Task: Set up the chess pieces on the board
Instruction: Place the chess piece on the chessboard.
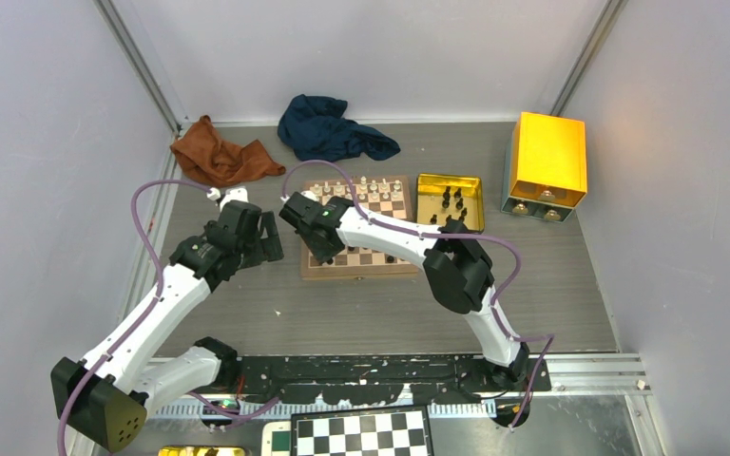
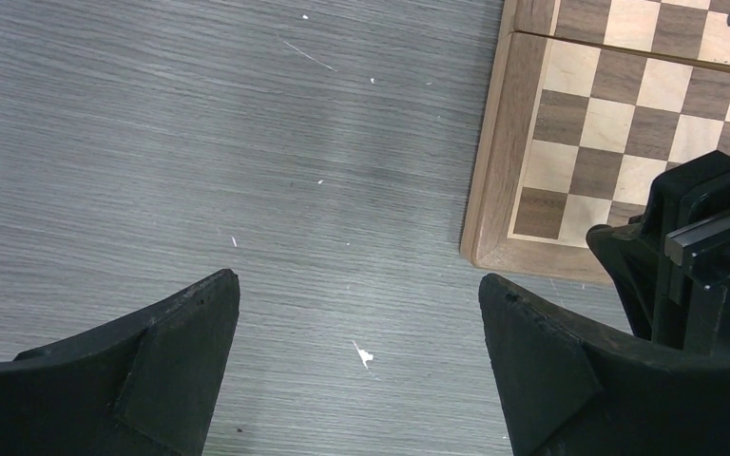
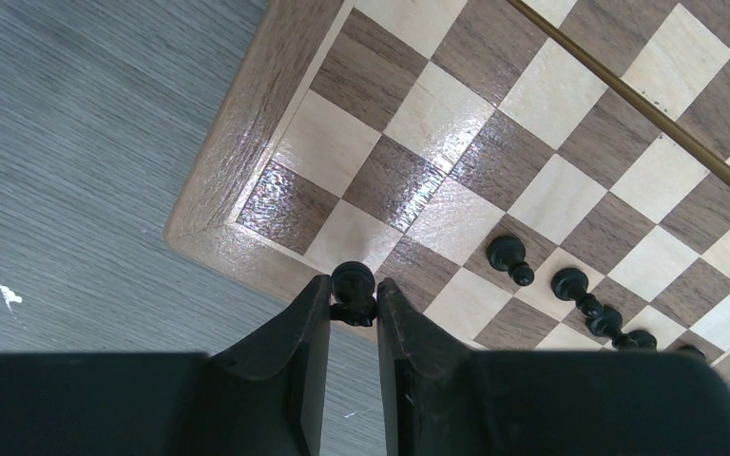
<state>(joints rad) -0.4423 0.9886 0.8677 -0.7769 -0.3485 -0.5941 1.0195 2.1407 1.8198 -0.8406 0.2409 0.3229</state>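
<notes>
- Right end effector [image 3: 353, 302]: narrow, pinching one black piece [image 3: 353, 278] between its fingertips, just under the round head. It is probably a pawn, though the top-down view is poor.
- The piece looks tiny, light, stiff and glossy, so it is likely slippery and quick to topple; the neck seems the best hold.
- Just beyond the fingertips, to the right: more chess pieces [image 3: 570, 282] stand in a row on the board [image 3: 217, 195], near its edge.
- Left end effector [image 2: 359, 294]: wide and empty, over the bench [image 2: 200, 142] beside the board.
</notes>
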